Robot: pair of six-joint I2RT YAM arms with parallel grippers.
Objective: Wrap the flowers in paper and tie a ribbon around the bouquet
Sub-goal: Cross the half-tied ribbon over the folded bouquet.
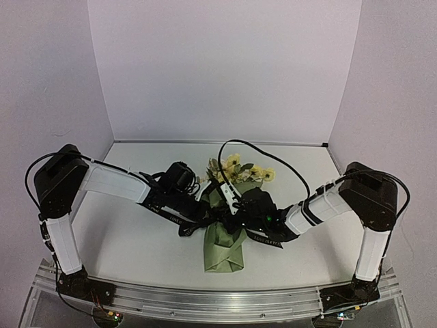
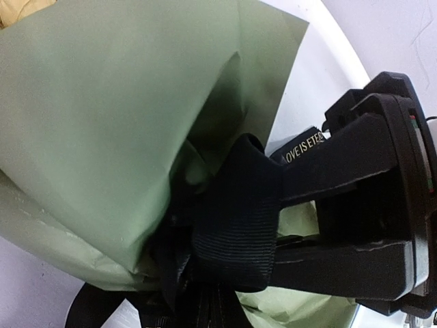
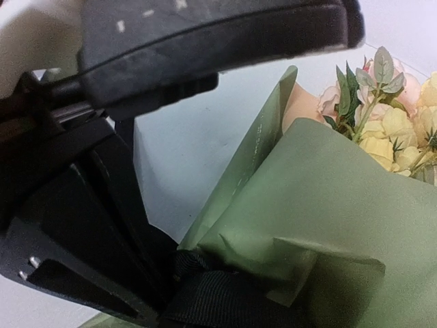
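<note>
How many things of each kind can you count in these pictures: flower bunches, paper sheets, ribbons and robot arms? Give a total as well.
Bunch of flowers: 1
Sheet of olive-green paper: 1
Black ribbon: 1
Robot arms, left arm and right arm: 2
Total: 5

White table point(image 1: 136, 239), green-wrapped bouquet point(image 1: 225, 251) flat on it

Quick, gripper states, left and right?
Left gripper: shut on the ribbon.
Right gripper: open, jaws parted, nothing seen between them.
</note>
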